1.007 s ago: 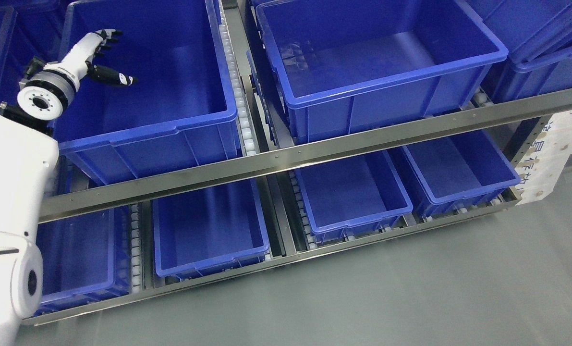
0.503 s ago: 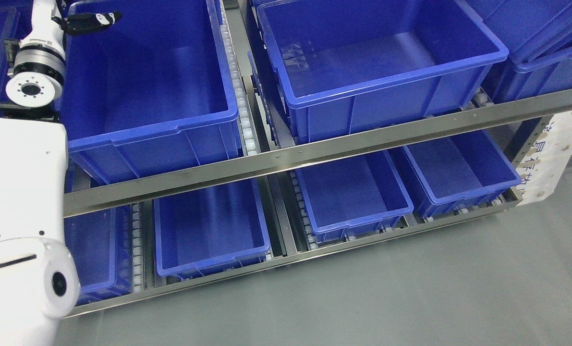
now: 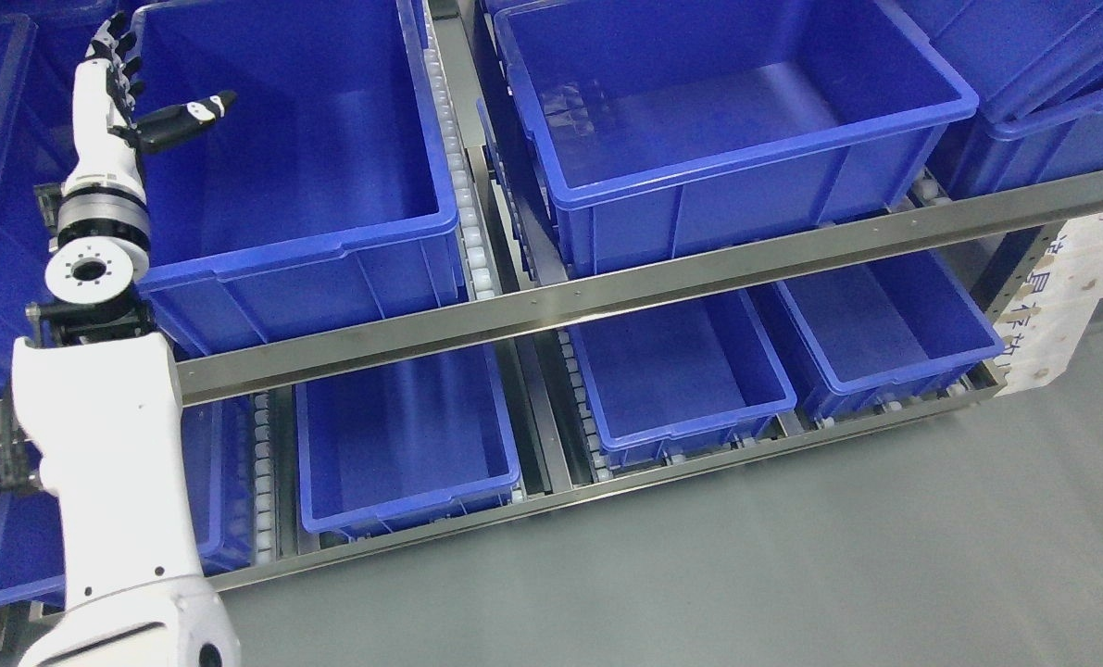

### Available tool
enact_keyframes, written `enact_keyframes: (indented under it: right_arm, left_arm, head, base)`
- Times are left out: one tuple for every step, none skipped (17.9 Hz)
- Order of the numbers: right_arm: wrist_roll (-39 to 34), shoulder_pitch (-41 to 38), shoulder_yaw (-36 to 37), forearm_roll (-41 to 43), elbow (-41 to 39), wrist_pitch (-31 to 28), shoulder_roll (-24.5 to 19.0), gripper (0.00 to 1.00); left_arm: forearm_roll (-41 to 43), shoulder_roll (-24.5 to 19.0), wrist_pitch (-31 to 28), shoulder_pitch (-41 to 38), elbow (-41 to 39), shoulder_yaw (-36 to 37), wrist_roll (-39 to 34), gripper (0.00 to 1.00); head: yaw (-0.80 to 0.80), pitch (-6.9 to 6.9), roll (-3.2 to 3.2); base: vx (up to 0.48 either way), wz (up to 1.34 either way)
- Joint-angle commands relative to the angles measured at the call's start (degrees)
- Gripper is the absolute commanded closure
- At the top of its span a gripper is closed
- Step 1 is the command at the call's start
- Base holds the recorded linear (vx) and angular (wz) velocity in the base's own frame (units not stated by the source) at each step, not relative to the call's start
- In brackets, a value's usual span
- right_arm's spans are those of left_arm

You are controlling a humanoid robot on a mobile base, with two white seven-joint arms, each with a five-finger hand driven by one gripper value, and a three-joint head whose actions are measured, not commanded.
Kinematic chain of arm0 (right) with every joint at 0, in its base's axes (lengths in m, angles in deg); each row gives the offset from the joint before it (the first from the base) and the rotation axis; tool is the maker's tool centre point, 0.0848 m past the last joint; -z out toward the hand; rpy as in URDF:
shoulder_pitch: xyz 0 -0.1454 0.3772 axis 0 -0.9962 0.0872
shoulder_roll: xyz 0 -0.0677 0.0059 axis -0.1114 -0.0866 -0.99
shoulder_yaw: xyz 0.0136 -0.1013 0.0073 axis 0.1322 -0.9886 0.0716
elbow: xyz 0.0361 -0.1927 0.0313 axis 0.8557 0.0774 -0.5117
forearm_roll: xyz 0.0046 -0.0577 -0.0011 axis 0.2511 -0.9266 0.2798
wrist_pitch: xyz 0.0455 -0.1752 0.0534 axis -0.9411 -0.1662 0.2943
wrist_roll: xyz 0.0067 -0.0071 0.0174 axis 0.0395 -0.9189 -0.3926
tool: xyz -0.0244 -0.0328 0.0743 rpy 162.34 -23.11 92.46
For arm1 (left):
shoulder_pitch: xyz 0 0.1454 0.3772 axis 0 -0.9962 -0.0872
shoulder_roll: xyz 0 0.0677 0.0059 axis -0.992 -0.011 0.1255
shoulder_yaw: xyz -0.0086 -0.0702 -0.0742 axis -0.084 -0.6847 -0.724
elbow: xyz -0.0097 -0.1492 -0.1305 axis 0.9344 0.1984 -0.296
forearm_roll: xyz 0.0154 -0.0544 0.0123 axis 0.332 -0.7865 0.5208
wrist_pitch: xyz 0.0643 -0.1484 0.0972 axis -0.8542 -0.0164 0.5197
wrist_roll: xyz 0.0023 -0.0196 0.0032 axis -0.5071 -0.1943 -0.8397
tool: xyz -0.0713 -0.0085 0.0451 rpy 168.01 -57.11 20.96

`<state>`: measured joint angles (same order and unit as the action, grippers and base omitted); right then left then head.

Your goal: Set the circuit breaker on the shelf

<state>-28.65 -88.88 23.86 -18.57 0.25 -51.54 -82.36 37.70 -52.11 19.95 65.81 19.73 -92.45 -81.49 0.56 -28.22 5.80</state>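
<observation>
Fingers of left hand spread over blue bin, empty.

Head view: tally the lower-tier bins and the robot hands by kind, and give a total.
Lower-tier bins: 4
Left hand: 1
Total: 5

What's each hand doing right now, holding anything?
Left hand: open, fingers spread, holding nothing, at the upper left blue bin.
Right hand: not in view.
</observation>
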Motion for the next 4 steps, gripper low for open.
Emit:
enact_keyframes:
  right_arm:
    - [0.15,0.0,-1.14,-0.01,0.0,-1.76,1.0,0.0]
    - [0.06,0.0,-1.14,-0.01,0.0,-1.76,1.0,0.0]
    - [0.06,0.0,-1.14,-0.01,0.0,-1.76,1.0,0.0]
    - [0.15,0.0,-1.14,-0.01,0.0,-1.76,1.0,0.0]
  left_arm:
    - [-0.63,2.94,-1.19,-6.27,-23.27,-1.95,-0.02,0.01]
    - [-0.63,2.94,-1.63,-6.36,-23.36,-2.04,-0.02,0.01]
    - [-0.63,2.94,-1.72,-6.54,-23.36,-2.04,-0.02,0.0]
    - [-0.63,2.94,-1.72,-6.71,-23.36,-2.04,0.07,0.0]
  head:
    - [0.0,0.0,0.0]
    - [0.0,0.0,0.0]
    - [0.0,0.0,0.0]
    - [0.0,0.0,0.0]
  base:
    - [0.0,0.0]
    - [0.0,0.0]
    - [0.0,0.0]
    - [0.0,0.0]
